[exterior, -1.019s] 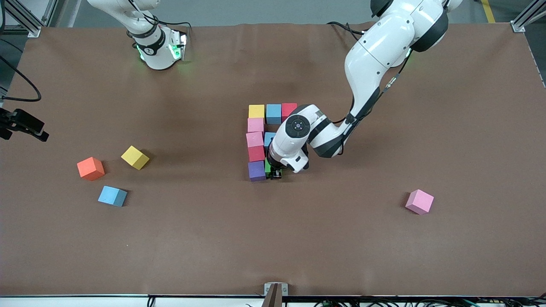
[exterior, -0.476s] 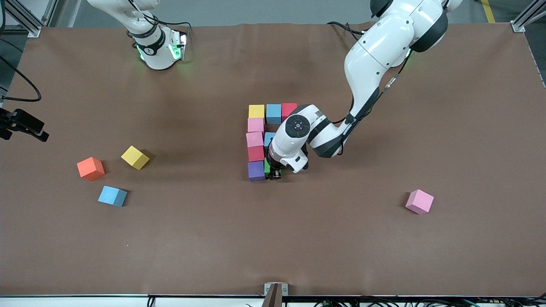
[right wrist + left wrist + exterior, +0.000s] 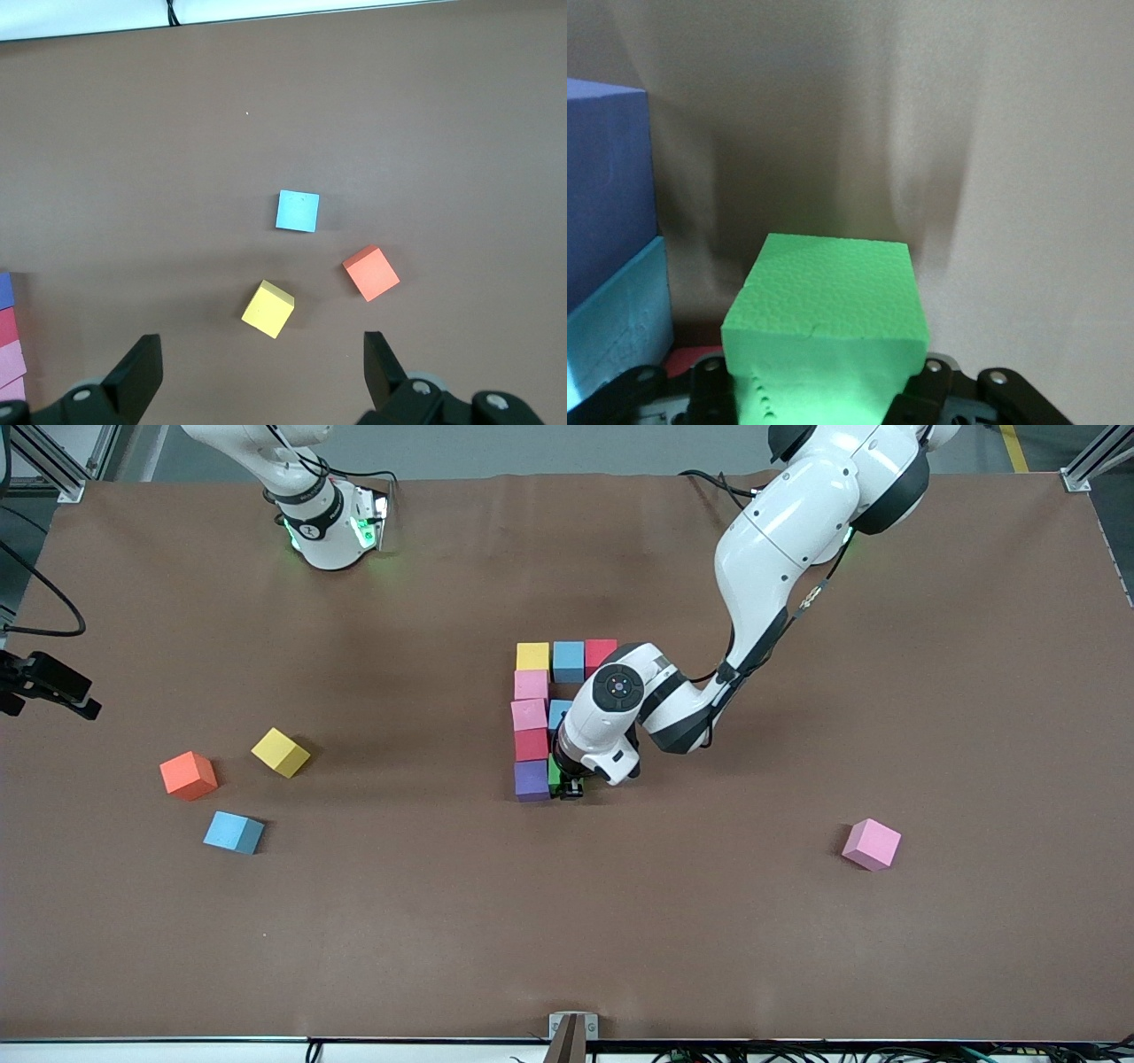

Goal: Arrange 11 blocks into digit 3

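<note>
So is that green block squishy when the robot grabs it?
Probably a bit squishy: the green block, pinched in the left gripper, has a bumpy, foam-like skin with small dents near the fingers. It likely weighs little. Its flat faces suggest it won't roll.

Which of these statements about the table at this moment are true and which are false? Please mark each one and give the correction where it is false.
1. The left hand is shut on the green block. True.
2. The green block is beside the purple block at the end of the column nearest the front camera. True.
3. The right hand is shut on the loose yellow block. False: it is open and holds nothing, waiting high over the loose blocks.
4. The orange cube is part of the figure. False: it lies apart, toward the right arm's end of the table.
5. A loose pink block lies toward the left arm's end of the table. True.
</note>
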